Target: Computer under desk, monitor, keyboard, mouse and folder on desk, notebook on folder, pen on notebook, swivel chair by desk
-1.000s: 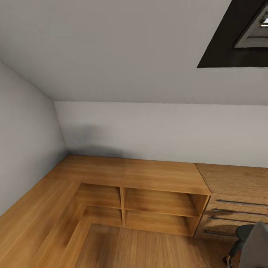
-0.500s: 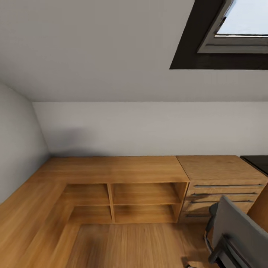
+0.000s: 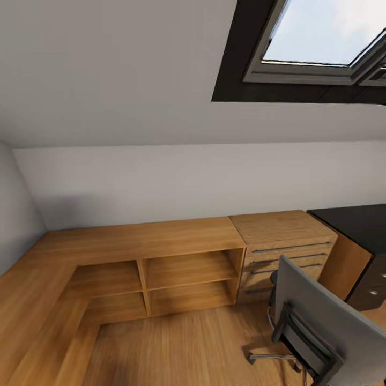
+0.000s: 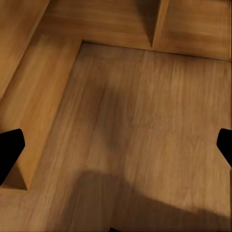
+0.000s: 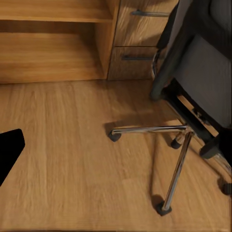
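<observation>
Both claws gape empty; head view adds desk (image 3: 358, 225) beyond swivel chair (image 3: 316, 316).

Sloped grey wall (image 3: 107, 80), skylight (image 3: 321, 37), wooden shelf bench (image 3: 161, 257), perhaps oak

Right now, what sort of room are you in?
Likely an attic bedroom or study: a sloped wall with a skylight, a swivel chair on wooden floor, and a low wooden shelf bench.

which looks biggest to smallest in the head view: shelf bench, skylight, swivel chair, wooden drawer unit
1. shelf bench
2. skylight, cut off by the frame
3. swivel chair, near the camera and cut off, so unsure against the skylight
4. wooden drawer unit
</observation>
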`<state>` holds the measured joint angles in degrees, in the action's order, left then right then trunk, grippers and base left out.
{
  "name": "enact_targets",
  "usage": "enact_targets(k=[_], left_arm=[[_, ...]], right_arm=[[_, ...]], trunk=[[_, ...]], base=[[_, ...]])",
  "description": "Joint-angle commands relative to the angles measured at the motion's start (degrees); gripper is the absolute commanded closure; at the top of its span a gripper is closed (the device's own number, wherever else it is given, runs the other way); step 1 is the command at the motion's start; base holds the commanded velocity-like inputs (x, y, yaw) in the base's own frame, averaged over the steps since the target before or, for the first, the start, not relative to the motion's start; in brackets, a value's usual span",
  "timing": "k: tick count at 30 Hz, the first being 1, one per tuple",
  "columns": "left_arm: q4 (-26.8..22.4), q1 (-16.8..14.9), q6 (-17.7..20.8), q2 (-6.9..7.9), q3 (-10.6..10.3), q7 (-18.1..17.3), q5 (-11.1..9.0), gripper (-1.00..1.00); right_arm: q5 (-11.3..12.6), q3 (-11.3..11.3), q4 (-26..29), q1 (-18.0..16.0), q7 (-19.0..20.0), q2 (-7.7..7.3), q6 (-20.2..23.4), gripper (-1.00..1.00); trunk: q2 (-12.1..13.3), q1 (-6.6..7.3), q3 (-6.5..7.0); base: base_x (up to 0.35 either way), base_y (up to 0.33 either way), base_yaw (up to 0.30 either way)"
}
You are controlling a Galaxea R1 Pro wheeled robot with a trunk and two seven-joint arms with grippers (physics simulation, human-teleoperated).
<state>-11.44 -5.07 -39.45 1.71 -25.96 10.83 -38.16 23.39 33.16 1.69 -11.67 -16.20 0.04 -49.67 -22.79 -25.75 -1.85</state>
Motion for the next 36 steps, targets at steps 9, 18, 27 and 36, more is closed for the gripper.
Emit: enact_targets(k=[9, 18, 27, 36], left_arm=[[-0.08, -0.03, -0.10, 0.02, -0.49, 0.51, -0.13, -1.00], [-0.09, -0.03, -0.10, 0.04, -0.49, 0.51, -0.16, -1.00], [-0.08, -0.03, -0.10, 0.05, -0.32, 0.51, -0.31, -1.00], [-0.08, -0.03, -0.04, 0.05, 0.05, 0.73, -0.41, -1.00]], right_arm=[[0.23, 0.47, -0.01, -0.03, -0.24, -0.02, 0.01, -1.00], [0.24, 0.50, -0.02, -0.07, -0.24, 0.01, 0.09, -1.00], [0.06, 0.50, -0.02, -0.03, -0.24, -0.04, 0.02, -1.00], [-0.09, 0.50, -0.02, -0.04, -0.24, -0.11, 0.01, -1.00]], trunk=[[-0.13, -0.03, -0.13], [-0.13, -0.03, -0.13], [-0.13, -0.03, 0.02], [-0.13, -0.03, 0.28]], base=[[-0.004, 0.003, -0.273], [0.204, 0.152, -0.273], [0.264, 0.229, -0.273], [0.068, 0.059, -0.273]])
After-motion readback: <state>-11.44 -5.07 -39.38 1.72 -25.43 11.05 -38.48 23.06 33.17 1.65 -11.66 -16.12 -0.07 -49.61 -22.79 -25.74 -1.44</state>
